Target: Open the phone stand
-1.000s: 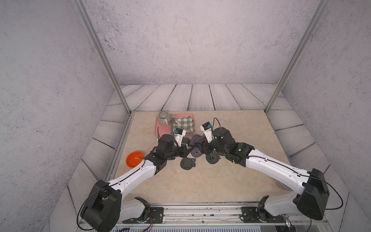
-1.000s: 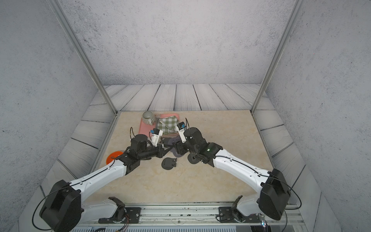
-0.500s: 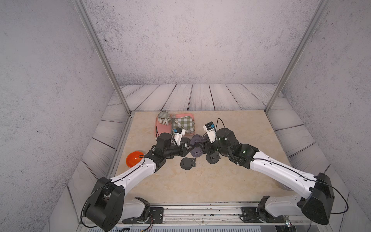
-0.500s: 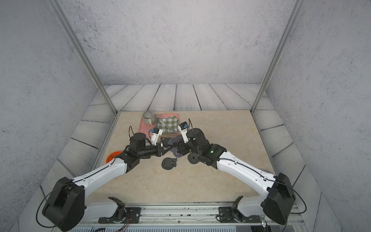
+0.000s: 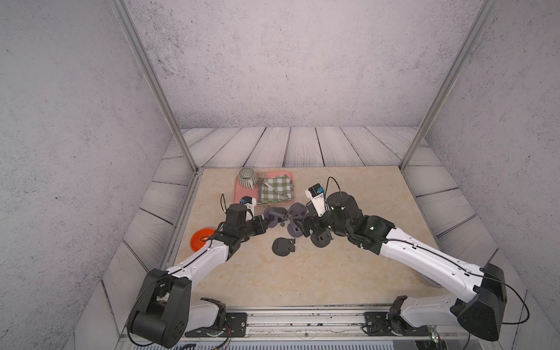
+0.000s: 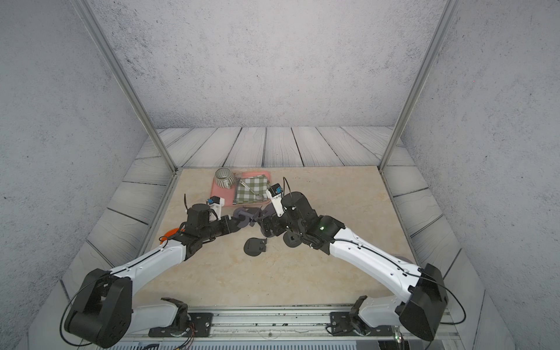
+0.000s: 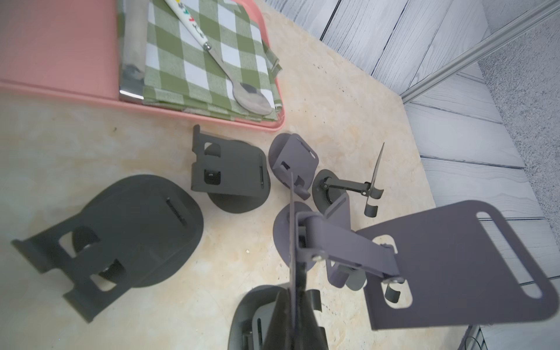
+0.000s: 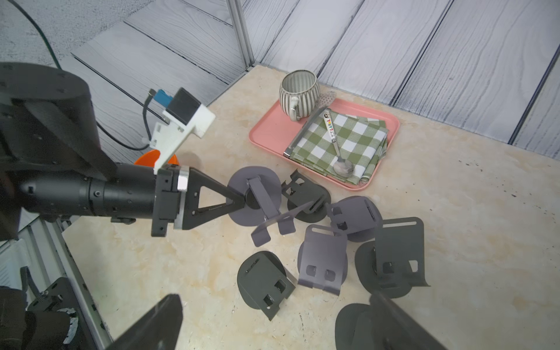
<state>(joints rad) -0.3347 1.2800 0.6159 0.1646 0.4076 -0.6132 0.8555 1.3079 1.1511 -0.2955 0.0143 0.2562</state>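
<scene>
The purple-grey phone stand [image 8: 256, 194] is unfolded, its arm raised off the round base and its slotted plate [image 7: 448, 263] tilted out at the end. My left gripper [image 8: 239, 201] is shut on the rim of the base, which shows as a thin edge between the jaws in the left wrist view [image 7: 293, 303]. In both top views this gripper [image 5: 268, 222] [image 6: 238, 224] meets the stand [image 5: 277, 214] [image 6: 246, 215] from the left. My right gripper [image 8: 274, 303] [image 5: 306, 228] [image 6: 269, 227] is open wide and empty, just right of the stand and clear of it.
Several other dark and purple stands lie clustered around, one folded flat [image 5: 283, 246] toward the front. Behind them a pink tray [image 5: 237, 194] holds a striped mug [image 5: 248, 177], a green checked cloth [image 5: 275, 189] and a spoon [image 8: 333, 139]. An orange bowl [image 5: 200, 239] sits at the left edge.
My right gripper has opened wide and stayed almost in place. The left gripper keeps its hold on the base.
</scene>
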